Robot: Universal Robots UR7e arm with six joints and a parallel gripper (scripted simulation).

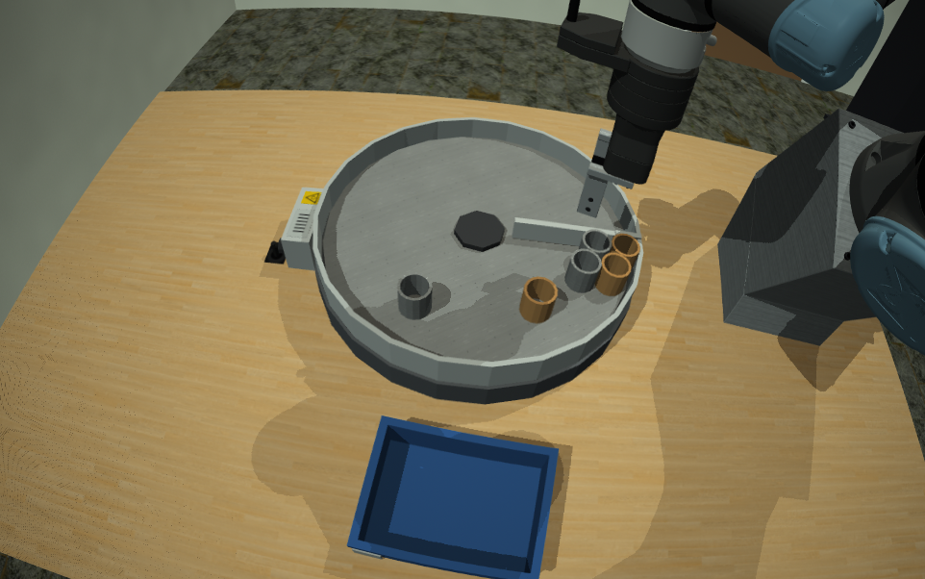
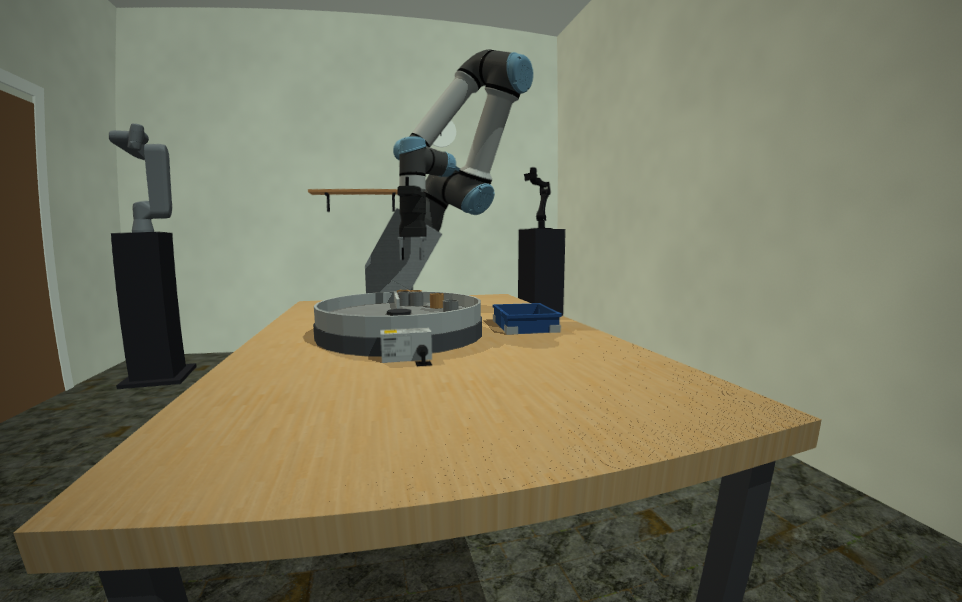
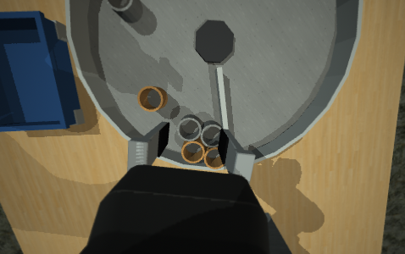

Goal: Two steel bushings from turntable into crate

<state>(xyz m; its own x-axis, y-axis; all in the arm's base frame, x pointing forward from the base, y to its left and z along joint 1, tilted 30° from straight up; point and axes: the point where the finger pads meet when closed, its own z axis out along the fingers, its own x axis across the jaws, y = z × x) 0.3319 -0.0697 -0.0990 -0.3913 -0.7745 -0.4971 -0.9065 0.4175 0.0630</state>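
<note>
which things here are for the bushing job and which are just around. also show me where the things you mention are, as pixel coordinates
For the job: three steel bushings (image 1: 414, 297), two needed; turntable (image 1: 437, 371) (image 2: 347, 326) (image 3: 359, 38); crate (image 1: 365, 488) (image 2: 526, 323) (image 3: 73, 102); end effector (image 1: 603, 178) (image 2: 411, 253) (image 3: 194, 135).
Just around: two pedestal arms, wall shelf (image 2: 354, 191).

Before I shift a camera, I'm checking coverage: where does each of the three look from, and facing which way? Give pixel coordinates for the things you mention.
Top: above the table, looking steeply down at the turntable (image 1: 399, 221) (image 2: 354, 325) (image 3: 275, 85) and blue crate (image 1: 470, 440) (image 2: 526, 320) (image 3: 55, 123); wrist, open gripper (image 1: 607, 204) (image 2: 411, 256) (image 3: 194, 135) and mounting show.
Exterior: beyond the turntable's control box (image 1: 298, 235) (image 2: 405, 345), facing the robot across the table; nearly the whole arm shows.
Wrist: on the arm's end, facing down past both fingers; dark gripper body shows.
Top and wrist share all six bushings.
</note>
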